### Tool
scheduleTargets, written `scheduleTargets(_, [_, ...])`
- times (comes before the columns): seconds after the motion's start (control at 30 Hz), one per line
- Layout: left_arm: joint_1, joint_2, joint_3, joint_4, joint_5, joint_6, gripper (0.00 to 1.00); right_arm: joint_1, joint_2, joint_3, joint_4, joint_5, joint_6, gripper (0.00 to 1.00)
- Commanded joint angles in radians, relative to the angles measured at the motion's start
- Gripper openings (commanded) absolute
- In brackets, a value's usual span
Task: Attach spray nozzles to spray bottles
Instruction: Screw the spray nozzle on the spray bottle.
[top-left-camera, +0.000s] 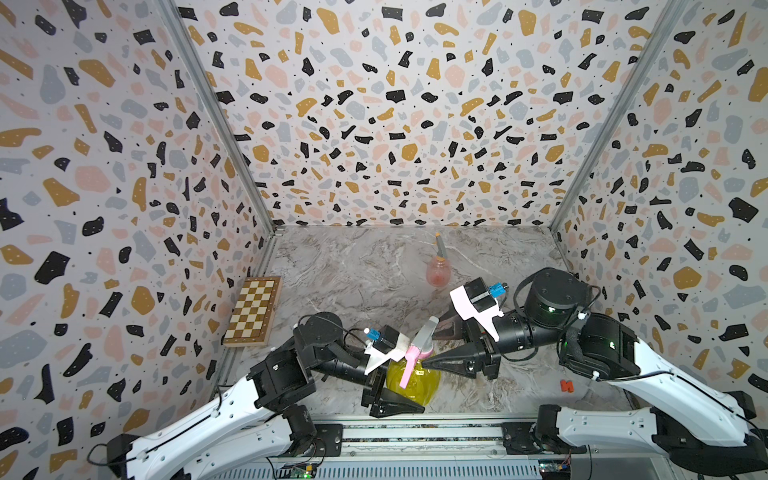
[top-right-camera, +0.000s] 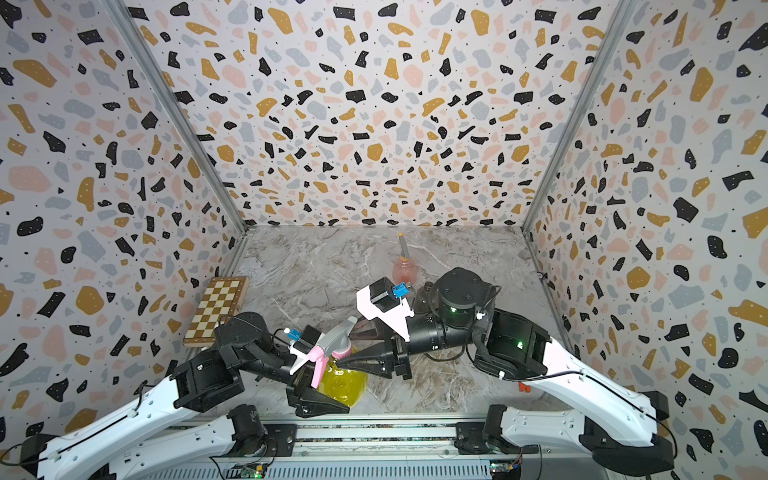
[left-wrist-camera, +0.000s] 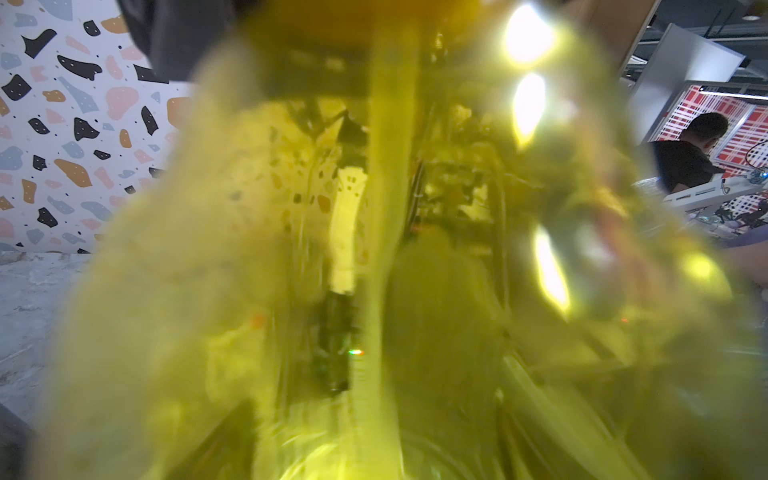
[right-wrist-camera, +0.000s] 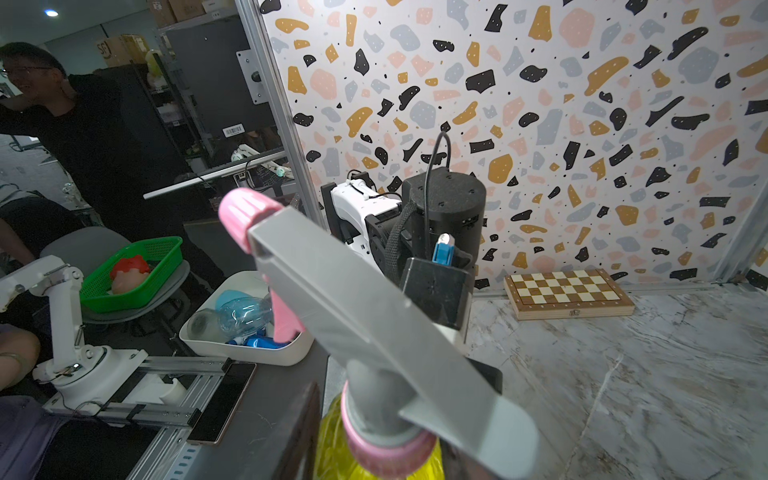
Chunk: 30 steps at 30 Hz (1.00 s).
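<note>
A yellow spray bottle (top-left-camera: 415, 388) (top-right-camera: 347, 386) is held up above the table's front, and my left gripper (top-left-camera: 409, 384) (top-right-camera: 332, 386) is shut on its belly. The bottle fills the left wrist view as a yellow blur (left-wrist-camera: 249, 270), with a dip tube (left-wrist-camera: 386, 208) inside it. A grey spray nozzle with a pink trigger (top-left-camera: 424, 337) (top-right-camera: 337, 341) (right-wrist-camera: 365, 311) sits on its neck. My right gripper (top-left-camera: 429, 348) (top-right-camera: 345, 353) (right-wrist-camera: 376, 446) straddles the nozzle's pink collar (right-wrist-camera: 390, 453), with a gap at one finger (right-wrist-camera: 299, 432). A pink bottle (top-left-camera: 438, 272) (top-right-camera: 405, 270) at the back carries a grey and orange nozzle (top-left-camera: 440, 247).
A folded chessboard (top-left-camera: 251, 311) (top-right-camera: 216, 311) (right-wrist-camera: 569, 293) lies against the left wall. A small red object (top-left-camera: 566, 385) (top-right-camera: 524, 387) sits under the right arm. Patterned walls close in the marble table (top-left-camera: 353, 266) on three sides.
</note>
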Motion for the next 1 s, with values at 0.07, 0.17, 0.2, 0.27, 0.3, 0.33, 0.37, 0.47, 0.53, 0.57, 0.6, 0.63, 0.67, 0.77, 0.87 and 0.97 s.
scheduleTargets(0.07, [0.005,-0.013,0.033,0.029,-0.019,0.016,0.0,-0.003,-0.013,0.022,0.029,-0.013,0.021,0.43])
scheduleTargets(0.17, [0.005,-0.017,0.036,0.026,-0.028,0.016,0.0,-0.002,-0.016,0.012,0.028,-0.004,0.025,0.36])
scheduleTargets(0.2, [0.005,-0.019,0.038,0.023,-0.035,0.017,0.0,-0.002,-0.016,0.008,0.029,-0.004,0.027,0.33])
scheduleTargets(0.27, [0.005,-0.021,0.042,0.019,-0.05,0.019,0.0,-0.002,-0.019,0.001,0.03,0.0,0.029,0.28])
scheduleTargets(0.3, [0.005,-0.023,0.045,0.017,-0.059,0.02,0.0,-0.002,-0.02,-0.004,0.031,0.002,0.031,0.26])
scheduleTargets(0.33, [0.005,-0.025,0.049,0.015,-0.067,0.021,0.0,-0.002,-0.021,-0.009,0.03,0.006,0.032,0.25])
scheduleTargets(0.37, [0.005,-0.026,0.056,0.013,-0.082,0.023,0.0,-0.002,-0.023,-0.015,0.031,0.007,0.034,0.23])
scheduleTargets(0.47, [0.004,-0.036,0.078,0.002,-0.157,0.029,0.0,-0.002,-0.029,-0.035,0.023,0.026,0.034,0.22])
scheduleTargets(0.53, [0.005,-0.044,0.093,-0.003,-0.228,0.032,0.0,0.0,-0.035,-0.051,0.011,0.057,0.035,0.22])
scheduleTargets(0.57, [0.005,-0.047,0.103,-0.003,-0.267,0.035,0.0,0.001,-0.038,-0.063,0.007,0.074,0.036,0.22])
scheduleTargets(0.6, [0.005,-0.05,0.111,0.001,-0.3,0.035,0.0,0.004,-0.04,-0.075,0.005,0.088,0.041,0.22])
scheduleTargets(0.63, [0.005,-0.05,0.118,0.003,-0.332,0.037,0.0,0.006,-0.04,-0.082,-0.002,0.106,0.045,0.22])
scheduleTargets(0.67, [0.005,-0.053,0.124,0.007,-0.37,0.037,0.0,0.012,-0.037,-0.091,-0.011,0.131,0.048,0.22])
scheduleTargets(0.77, [0.004,-0.049,0.137,0.03,-0.474,0.045,0.0,0.047,-0.03,-0.116,-0.028,0.224,0.072,0.22])
scheduleTargets(0.87, [0.003,-0.049,0.13,0.078,-0.595,0.037,0.0,0.089,-0.015,-0.141,-0.041,0.329,0.11,0.22])
scheduleTargets(0.97, [0.004,-0.043,0.127,0.108,-0.684,0.032,0.0,0.127,-0.005,-0.176,-0.03,0.428,0.169,0.21])
